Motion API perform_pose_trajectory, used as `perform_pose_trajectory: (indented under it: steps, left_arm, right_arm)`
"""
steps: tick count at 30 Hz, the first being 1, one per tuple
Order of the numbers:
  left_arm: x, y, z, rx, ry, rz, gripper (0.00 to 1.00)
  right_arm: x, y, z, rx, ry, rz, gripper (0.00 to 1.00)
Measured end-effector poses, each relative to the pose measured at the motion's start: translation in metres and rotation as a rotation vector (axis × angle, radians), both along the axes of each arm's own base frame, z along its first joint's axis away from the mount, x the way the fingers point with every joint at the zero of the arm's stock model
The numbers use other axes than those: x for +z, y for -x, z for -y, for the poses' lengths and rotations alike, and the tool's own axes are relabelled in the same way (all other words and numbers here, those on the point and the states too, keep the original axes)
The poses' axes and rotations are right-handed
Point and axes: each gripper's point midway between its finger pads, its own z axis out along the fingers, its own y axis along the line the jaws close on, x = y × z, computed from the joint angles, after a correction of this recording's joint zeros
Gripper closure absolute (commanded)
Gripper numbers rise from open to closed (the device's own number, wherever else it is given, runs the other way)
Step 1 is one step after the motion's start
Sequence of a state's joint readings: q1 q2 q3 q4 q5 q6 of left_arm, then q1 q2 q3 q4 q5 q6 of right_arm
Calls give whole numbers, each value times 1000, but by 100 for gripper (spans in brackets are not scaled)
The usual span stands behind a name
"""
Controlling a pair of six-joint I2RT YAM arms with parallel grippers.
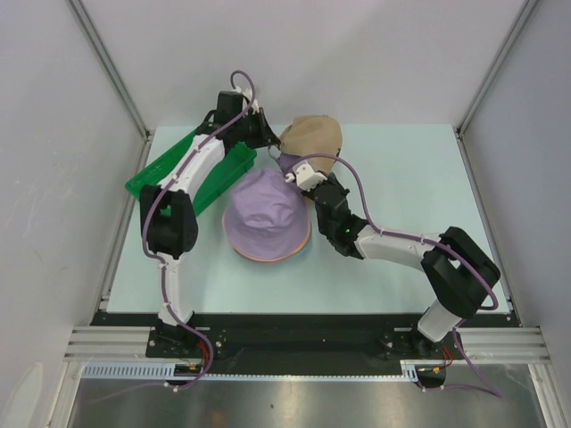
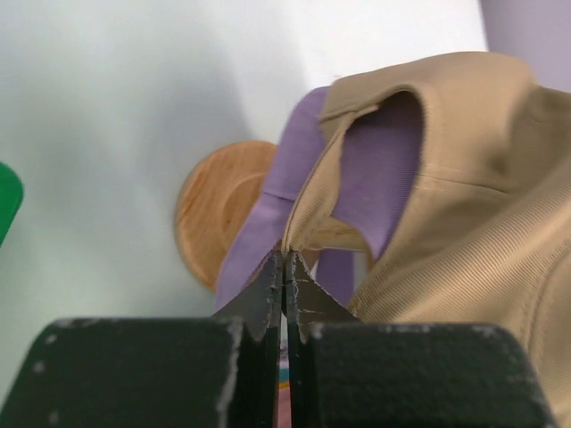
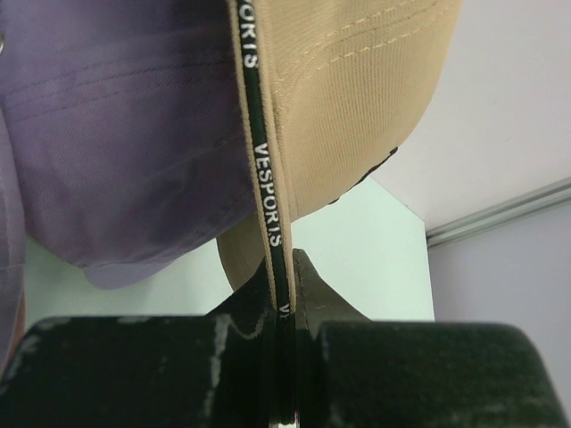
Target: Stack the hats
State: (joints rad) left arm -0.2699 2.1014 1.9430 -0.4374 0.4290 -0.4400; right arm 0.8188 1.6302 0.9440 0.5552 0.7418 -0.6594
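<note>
The tan baseball cap (image 1: pixel 314 134) sits towards the far side of the desk (image 1: pixel 401 178), draped over lavender cloth (image 2: pixel 393 169) that shows through its rear opening and under its rim; the left claw (image 2: pixel 285 263) is clenched on the cap's edge at the cap's left, fingertips pressed together with the tan fabric pinched between them; the right claw (image 3: pixel 284 294) is clenched on the cap's near rim, gripping the tan edge and its black inner band lettered in white; beyond the cap, from the left wrist, a round wooden stand (image 2: pixel 219 209) peeps out beside the lavender cloth; nearer than the cap and slightly to its left lies a lavender bucket hat (image 1: pixel 266 209), crown up, with an orange brim (image 1: pixel 272 259) just showing beneath it; left of the cap lies a green tray (image 1: pixel 153 174), crossed by the left arm.
</note>
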Motion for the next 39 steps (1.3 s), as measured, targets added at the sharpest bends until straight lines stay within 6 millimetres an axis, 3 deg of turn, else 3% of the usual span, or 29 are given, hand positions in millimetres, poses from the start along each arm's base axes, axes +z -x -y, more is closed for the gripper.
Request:
perform_pose_trajectory:
  steps: [5,15,18,19,21,22,25,31,36,39]
  left_arm:
    - [-20,0,-3,18,-35,-45,100]
    - [-30,-1,-4,41,-46,-79,100]
    - [-33,-4,-2,46,-40,-90,100]
    - [-34,-4,-2,46,-39,-93,100]
    - [-35,-4,-1,47,-38,-97,100]
    - [-37,-5,-2,54,-44,-98,100]
    - [-49,-11,-12,91,-75,-109,100]
    - [-77,-15,-31,142,-117,-165,100]
    - [-79,-15,-30,141,-116,-166,100]
    - [-79,-16,-30,139,-113,-162,100]
  right_arm:
    - [-12,9,-4,16,19,-21,100]
    - [-21,18,-6,15,-2,-46,100]
    - [-25,20,-5,14,-4,-55,84]
    - [-25,20,-4,14,-5,-57,67]
    - [-26,23,-3,20,-17,-65,45]
    - [-28,25,-2,25,-22,-73,26]
    - [-31,37,4,30,-31,-105,12]
    - [-18,58,15,44,-86,-137,10]
    - [-6,73,26,39,-196,-170,16]
    - [2,66,38,17,-305,-232,19]
